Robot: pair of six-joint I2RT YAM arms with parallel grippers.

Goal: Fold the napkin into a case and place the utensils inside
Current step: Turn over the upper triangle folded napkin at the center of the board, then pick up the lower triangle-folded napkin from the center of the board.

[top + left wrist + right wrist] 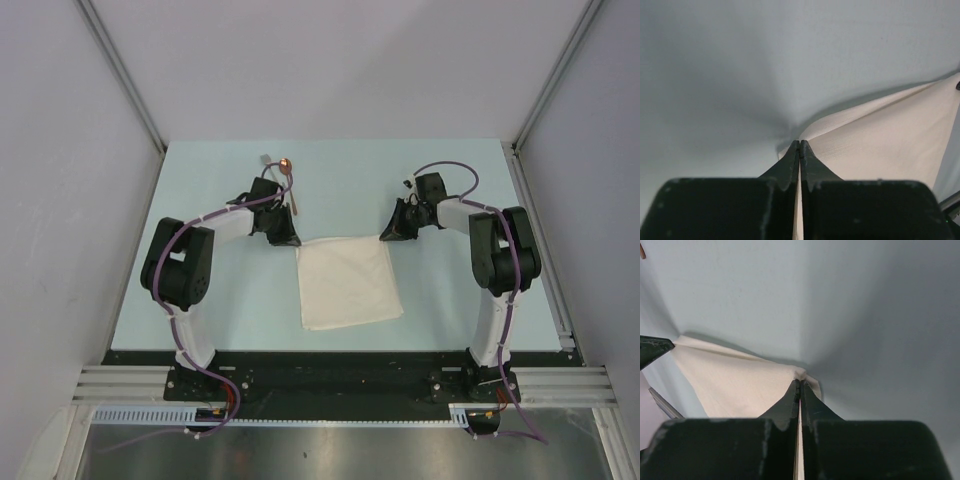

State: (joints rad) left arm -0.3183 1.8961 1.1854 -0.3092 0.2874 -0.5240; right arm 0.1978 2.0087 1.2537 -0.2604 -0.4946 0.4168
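Napkin [348, 285] lay in the middle of the bench [450, 190]: approx square, cream, plain, not yet a strip. L jaws sat at napkin's far-left corner and R jaws at its far-right corner. L arm [215, 228] reached in from napkin's left, R arm [478, 222] from its right.

L wrist view: jaws together, clamped on the corner, w/ a sliver of cloth showing btwn the fingers [787, 165]. R wrist view: same, jaws pinched tight on the other corner, cloth edge caught btwn them.

At each pinched corner the cloth peaked up a little, w/ shadow on the bench just beyond napkin's far edge. That far edge ran fairly straight from one pinch to the other. Rest of napkin lay on the bench, near edge toward the arm bases.

Spoon [287, 167] lay beyond napkin's far-left corner, apart from the cloth. Its copper bowl was at the end away from napkin, handle pointing back toward it. Fork [265, 159] was just left of the spoon bowl, also beyond napkin. It was mostly hidden behind L arm; only a silver end showed. Neither touched napkin.
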